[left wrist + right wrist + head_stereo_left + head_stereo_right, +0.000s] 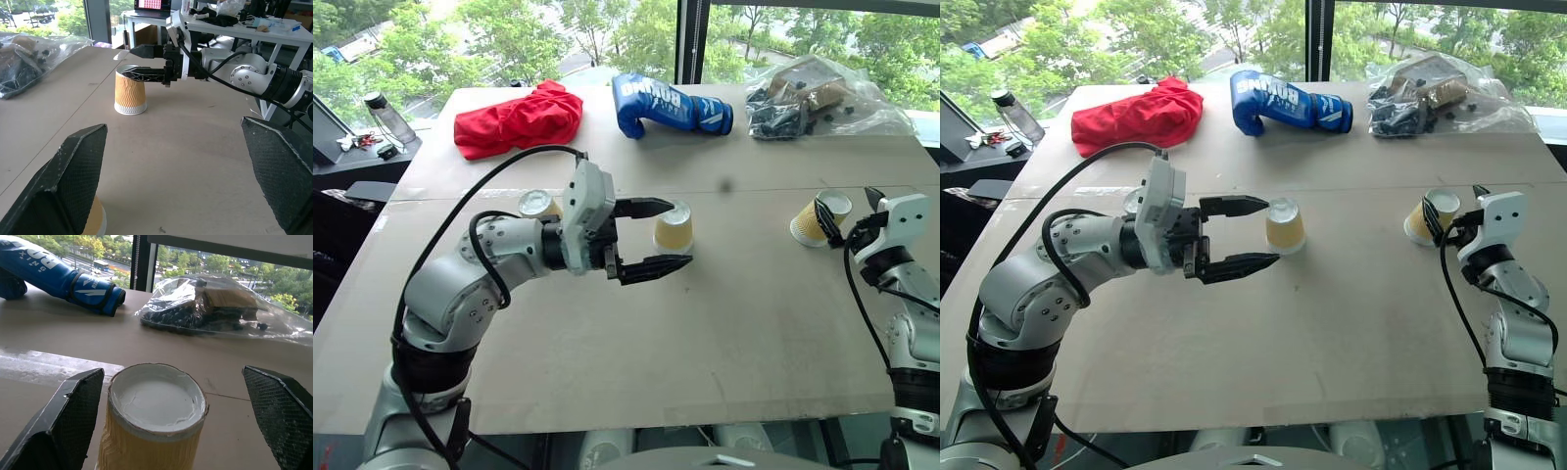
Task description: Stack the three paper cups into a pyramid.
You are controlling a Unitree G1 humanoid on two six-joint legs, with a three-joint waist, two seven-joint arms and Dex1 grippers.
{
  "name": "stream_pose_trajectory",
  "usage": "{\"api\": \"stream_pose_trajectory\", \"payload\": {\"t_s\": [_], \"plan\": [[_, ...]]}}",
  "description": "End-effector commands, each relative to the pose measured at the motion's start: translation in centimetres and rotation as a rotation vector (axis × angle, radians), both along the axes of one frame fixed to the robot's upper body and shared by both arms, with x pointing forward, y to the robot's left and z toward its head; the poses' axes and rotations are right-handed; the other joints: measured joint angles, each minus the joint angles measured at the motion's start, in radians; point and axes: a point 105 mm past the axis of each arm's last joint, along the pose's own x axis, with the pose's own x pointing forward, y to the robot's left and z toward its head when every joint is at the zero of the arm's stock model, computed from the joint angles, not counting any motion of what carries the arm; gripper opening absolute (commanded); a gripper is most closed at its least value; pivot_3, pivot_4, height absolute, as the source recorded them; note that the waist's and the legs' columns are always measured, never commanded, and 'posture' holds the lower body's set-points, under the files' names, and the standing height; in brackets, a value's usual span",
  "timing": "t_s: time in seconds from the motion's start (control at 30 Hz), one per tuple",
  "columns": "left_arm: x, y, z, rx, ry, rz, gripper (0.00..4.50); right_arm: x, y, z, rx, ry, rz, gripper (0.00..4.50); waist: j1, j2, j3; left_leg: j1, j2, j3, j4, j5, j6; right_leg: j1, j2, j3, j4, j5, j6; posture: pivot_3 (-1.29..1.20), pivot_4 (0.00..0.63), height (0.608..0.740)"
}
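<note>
Straddling an upside-down paper cup (pixel 154 418), the right gripper (pixel 166 431) stands spread; a glancing finger could topple it. The left gripper (pixel 651 238), also spread, flanks the middle cup (pixel 674 229), while the third cup (pixel 538 204) waits behind its wrist.

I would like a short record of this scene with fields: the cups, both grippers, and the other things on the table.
cups: three tan ribbed paper cups, upside down, apart, not stacked: left cup, middle cup, right cup
left gripper: open, beside middle cup
right gripper: open, around right cup, not closed on it
far edge of table: red cloth, blue boxing glove, clear plastic bag
</note>
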Motion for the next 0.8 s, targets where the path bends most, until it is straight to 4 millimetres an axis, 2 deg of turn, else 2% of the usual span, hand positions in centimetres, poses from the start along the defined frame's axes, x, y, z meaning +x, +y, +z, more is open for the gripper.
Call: {"api": "stream_pose_trajectory", "payload": {"t_s": [0.03, 0.3, 0.4, 0.5, 0.67, 0.8], "plan": [[-0.3, -0.2, 0.7, -0.002, -0.033, -0.008, 4.50, 0.6, -0.4, 1.3, 0.060, -0.050, -0.023, 4.47, -0.001, 0.000, 0.000, 0.000, 0.000, 0.000, 0.000, 0.000, 0.000, 0.000, 0.000, 0.000, 0.000, 0.000, 0.000, 0.00, 0.150, 0.740], [-0.1, 0.1, 0.4, 0.008, -0.042, 0.026, 4.50, 2.0, -0.4, 0.8, 0.096, -0.042, -0.027, 4.47, 0.000, 0.000, 0.000, 0.000, 0.000, 0.000, 0.000, 0.000, -0.001, 0.000, 0.000, 0.000, 0.000, 0.000, 0.000, 0.00, 0.150, 0.740], [-0.1, 0.3, 0.5, 0.001, -0.045, 0.042, 4.50, 2.0, 0.1, 1.0, 0.087, -0.049, 0.005, 3.66, -0.001, 0.000, 0.000, 0.000, 0.000, 0.000, 0.000, 0.000, -0.001, 0.000, 0.000, 0.000, 0.000, 0.000, 0.000, 0.00, 0.150, 0.740], [0.0, 0.4, 0.7, -0.009, -0.046, 0.054, 4.50, 2.0, 1.1, 1.5, 0.063, -0.071, 0.053, 2.25, -0.001, 0.000, 0.000, 0.000, 0.001, 0.000, 0.000, 0.000, -0.001, 0.000, 0.000, 0.000, 0.000, 0.000, 0.000, 0.00, 0.150, 0.740], [-0.1, 1.1, -0.3, 0.013, -0.036, 0.073, 4.50, 1.9, 4.1, 2.4, 0.007, -0.102, 0.166, 2.19, -0.005, 0.000, 0.000, 0.000, 0.001, 0.001, 0.000, 0.000, -0.001, -0.001, 0.000, 0.001, 0.000, 0.000, 0.000, 0.00, 0.150, 0.740], [-0.4, 1.9, -1.2, 0.026, -0.016, 0.116, 4.50, 1.6, 7.6, 2.7, -0.023, -0.109, 0.293, 2.19, -0.007, 0.000, 0.000, 0.000, 0.002, 0.000, 0.000, 0.000, -0.001, -0.001, 0.000, 0.001, 0.001, 0.000, 0.000, 0.00, 0.150, 0.740]]}}
